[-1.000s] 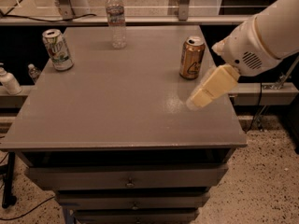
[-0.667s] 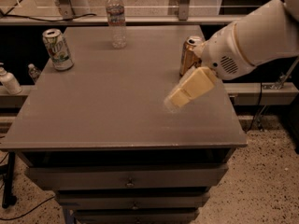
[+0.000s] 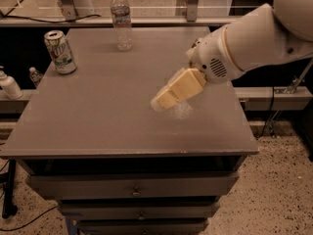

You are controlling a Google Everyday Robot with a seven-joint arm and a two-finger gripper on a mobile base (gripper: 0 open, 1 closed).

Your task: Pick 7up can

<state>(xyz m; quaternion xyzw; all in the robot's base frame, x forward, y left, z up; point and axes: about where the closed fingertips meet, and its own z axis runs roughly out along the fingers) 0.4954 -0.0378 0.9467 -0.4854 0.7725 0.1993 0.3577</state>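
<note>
Grey table (image 3: 98, 126) surface fills most of the view. The 7up can (image 3: 60, 52) stands upright on it near the far left corner, green lettering toward the camera. A clear water bottle (image 3: 122, 19) stands upright at the far edge, well apart from the can and nearer the middle.

The hand (image 3: 165, 100) hangs low over the middle-right of the table, at the end of the white arm (image 3: 244, 43) that reaches in from the right. It points down and to the left. The can is nowhere near it, so it is not holding the task's thing. Whether it is set wide or narrow I cannot tell from this angle.

The step in hand looks like the approach, with nearly all of the task left to do. To do it well, the hand should cross toward the far left corner clear of the table top, not skimming it. It should be set wide as it arrives. Coming at the can from its near right side, at about mid-height, would keep the path away from the bottle. The can sits close to the left edge, so a nudge could tip it or slide it off. The hand should close only once the can's body is centred in the opening, squeeze gently because the wall is thin, then lift straight up.
</note>
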